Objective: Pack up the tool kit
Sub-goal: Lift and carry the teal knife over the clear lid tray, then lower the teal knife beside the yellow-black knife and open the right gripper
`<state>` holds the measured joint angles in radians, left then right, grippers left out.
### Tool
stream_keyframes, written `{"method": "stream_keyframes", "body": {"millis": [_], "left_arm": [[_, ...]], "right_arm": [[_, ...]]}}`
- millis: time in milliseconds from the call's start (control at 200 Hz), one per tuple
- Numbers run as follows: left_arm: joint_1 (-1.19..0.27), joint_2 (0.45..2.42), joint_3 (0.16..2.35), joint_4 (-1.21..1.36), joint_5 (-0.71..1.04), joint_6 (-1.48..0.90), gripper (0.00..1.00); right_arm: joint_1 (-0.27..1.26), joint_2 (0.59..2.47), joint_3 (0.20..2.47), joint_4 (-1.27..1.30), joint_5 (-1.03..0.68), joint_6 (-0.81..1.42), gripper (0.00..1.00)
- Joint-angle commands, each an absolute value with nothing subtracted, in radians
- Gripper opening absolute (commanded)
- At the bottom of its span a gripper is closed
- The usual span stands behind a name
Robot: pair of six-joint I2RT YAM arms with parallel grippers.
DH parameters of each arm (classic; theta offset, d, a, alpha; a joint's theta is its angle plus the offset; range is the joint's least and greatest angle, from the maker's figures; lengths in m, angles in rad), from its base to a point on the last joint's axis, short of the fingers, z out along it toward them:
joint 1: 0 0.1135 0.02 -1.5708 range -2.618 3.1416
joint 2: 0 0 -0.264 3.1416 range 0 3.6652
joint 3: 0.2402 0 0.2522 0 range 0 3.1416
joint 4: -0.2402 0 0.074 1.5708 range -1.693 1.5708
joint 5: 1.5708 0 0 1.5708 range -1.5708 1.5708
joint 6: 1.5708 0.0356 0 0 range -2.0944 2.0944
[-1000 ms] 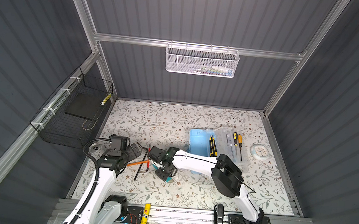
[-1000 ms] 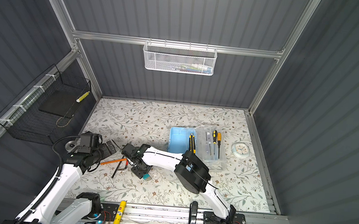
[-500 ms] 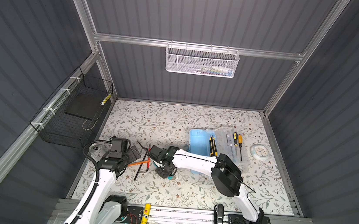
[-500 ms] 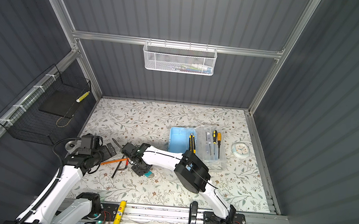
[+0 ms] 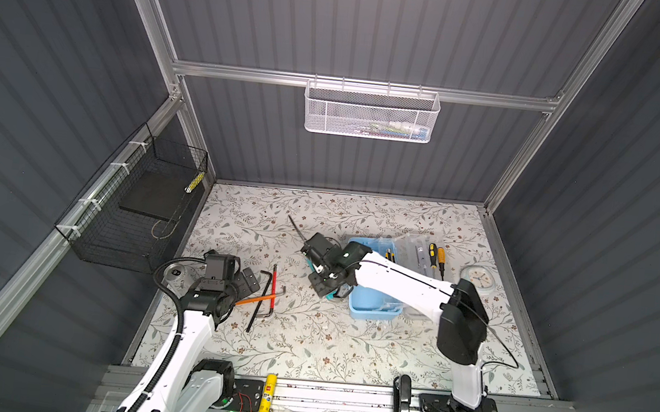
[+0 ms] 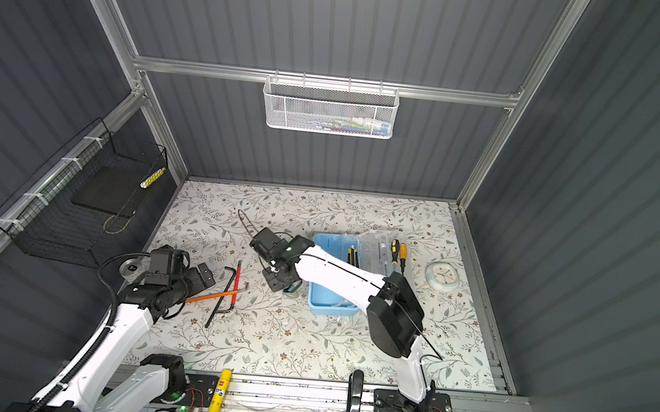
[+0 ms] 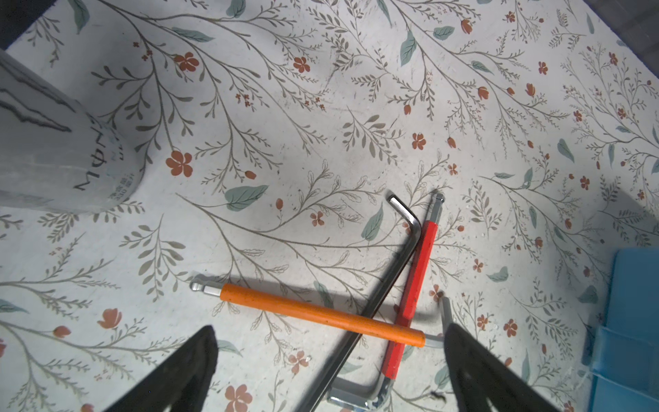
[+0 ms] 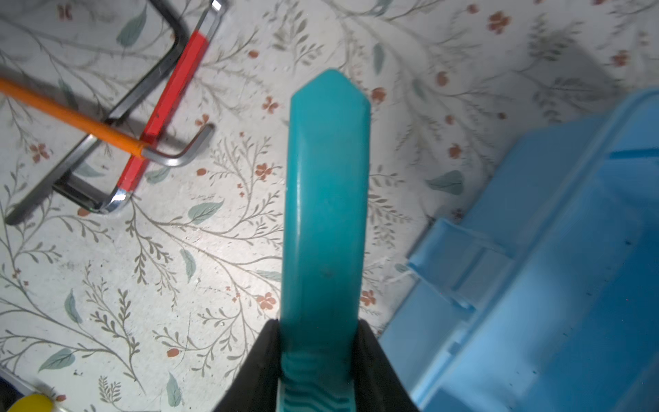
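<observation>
The tool kit's light-blue box (image 5: 374, 308) (image 8: 570, 249) lies open right of centre, its clear lid (image 5: 414, 247) folded back. Yellow-black screwdrivers (image 5: 436, 256) rest on the lid. My right gripper (image 8: 319, 328) (image 5: 322, 287) is shut on a flat teal tool (image 8: 326, 199) (image 6: 292, 288), hovering just left of the box. Three hex keys lie crossed on the floral mat: orange (image 7: 321, 314), red (image 7: 413, 285) and black (image 7: 378, 285). My left gripper (image 7: 330, 339) (image 5: 249, 286) stands open right over them, with nothing between its fingers.
A grey can (image 7: 53, 142) (image 5: 175, 272) stands at the left edge beside my left arm. A white clock (image 5: 475, 278) lies right of the lid. A black wire basket (image 5: 144, 204) hangs on the left wall, a white mesh basket (image 5: 369, 113) on the back wall.
My right gripper has closed on the teal tool and carried it up and to the right, next to the blue box. The left arm has barely moved.
</observation>
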<state>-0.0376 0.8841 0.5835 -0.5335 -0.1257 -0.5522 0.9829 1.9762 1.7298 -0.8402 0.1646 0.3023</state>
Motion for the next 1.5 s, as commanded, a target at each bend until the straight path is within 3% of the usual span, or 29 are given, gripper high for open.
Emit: {"method": "stream_keyframes", "body": {"millis": [0,520,1256,1491], "left_arm": [[-0.031,0.889,0.563,-0.510,-0.098,-0.528,1.00],[-0.031,0.881,0.542,-0.494,-0.086,-0.524,0.99],[-0.031,0.893,0.557,-0.499,-0.102,-0.523,1.00],[-0.031,0.913,0.563,-0.497,-0.098,-0.511,0.99]], "right_arm": [[0.923,1.899,1.679,-0.878,0.221,0.357,0.24],[0.639,1.673,1.456,-0.867,0.223,0.347,0.23],[0.525,1.769,1.422,-0.859,0.270,0.303,0.25],[0.525,1.771,1.426,-0.893,0.308,0.317,0.43]]}}
